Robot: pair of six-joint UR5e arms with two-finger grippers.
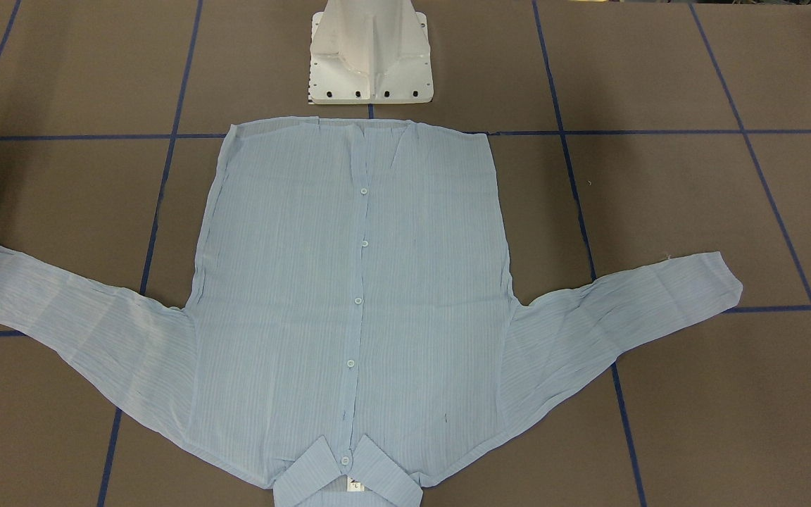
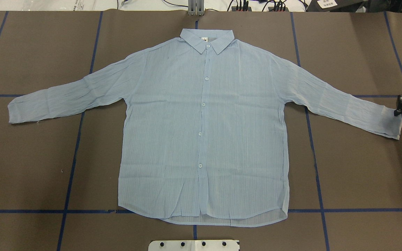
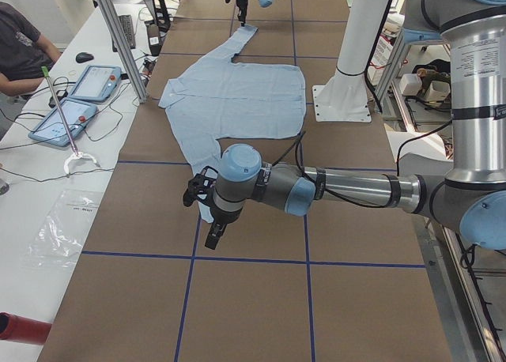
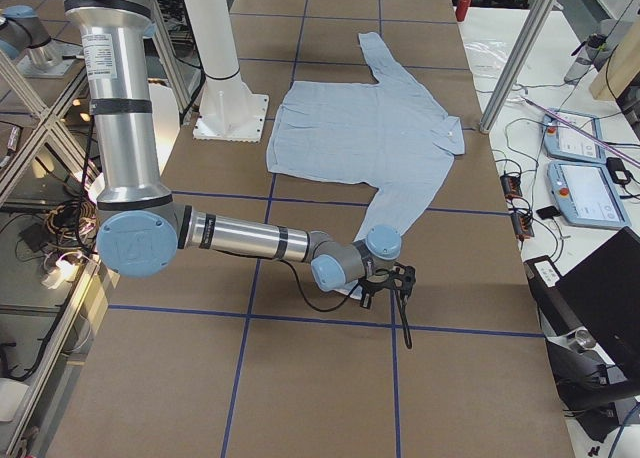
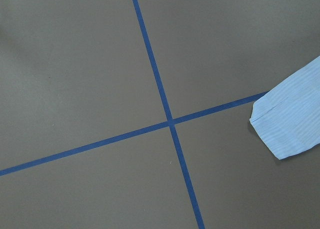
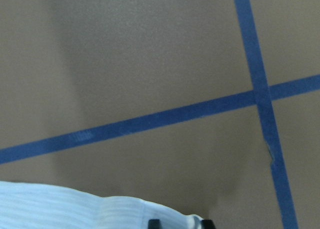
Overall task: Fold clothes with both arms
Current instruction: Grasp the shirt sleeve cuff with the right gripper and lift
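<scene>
The light-blue striped shirt lies flat and buttoned on the brown table, collar away from the robot and both sleeves spread out; it also shows in the front view. My right gripper is low at the right sleeve's cuff. The right wrist view shows its two fingertips apart with the cuff fabric between them, and it is closing. My left gripper hangs above the table near the left cuff. I cannot tell whether it is open.
The white pedestal base stands just behind the shirt's hem. Blue tape lines grid the brown table. Tablets and a seated person are on the side bench beyond the table's far edge.
</scene>
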